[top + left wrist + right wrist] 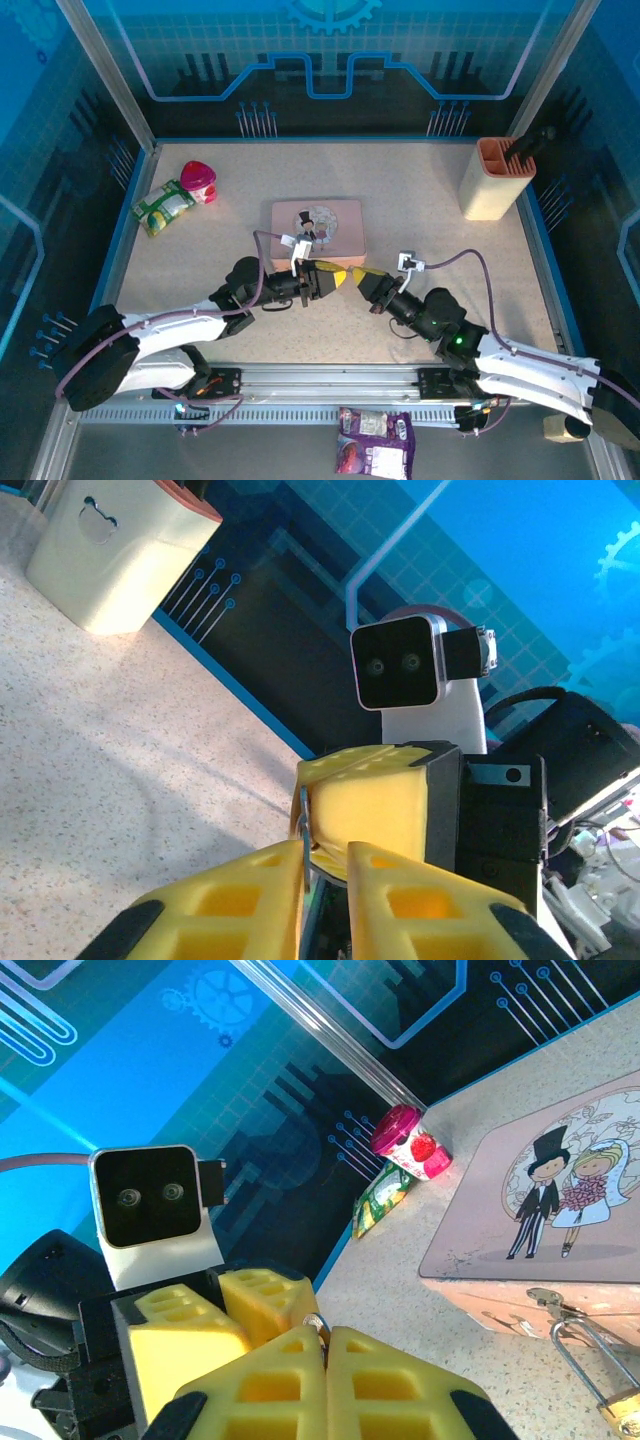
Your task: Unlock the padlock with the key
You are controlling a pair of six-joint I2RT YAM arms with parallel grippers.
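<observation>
While both arms reach inward well above the table, I see the left gripper and right gripper meeting tip to tip just in front of the tin, forearms nearly level and wrists turned so each camera stares at the other. The fingers are blocky yellow plastic with moulded square pockets on black mounts. My right jaws are pressed flush along one seam, and a tiny looped bit of grey metal, the key, pokes from the top of that seam against the opposing yellow finger. From the left wrist the same piece reads as a thin silver sliver edge-on in the narrow slit between my left fingers; those jaws are nearly together, but I cannot tell whether they actually clamp it or which side bears it. The padlock hangs at the tin's front face, its thin silver shackle through the hasp, its brass body cut off by the frame corner. The tin is flat, pale pink, its lid printed with a cartoon bride and groom. The table is speckled beige. Far off sit a pink cup, a green packet and a cream holder. From above, both lock and key are too small to make out.
</observation>
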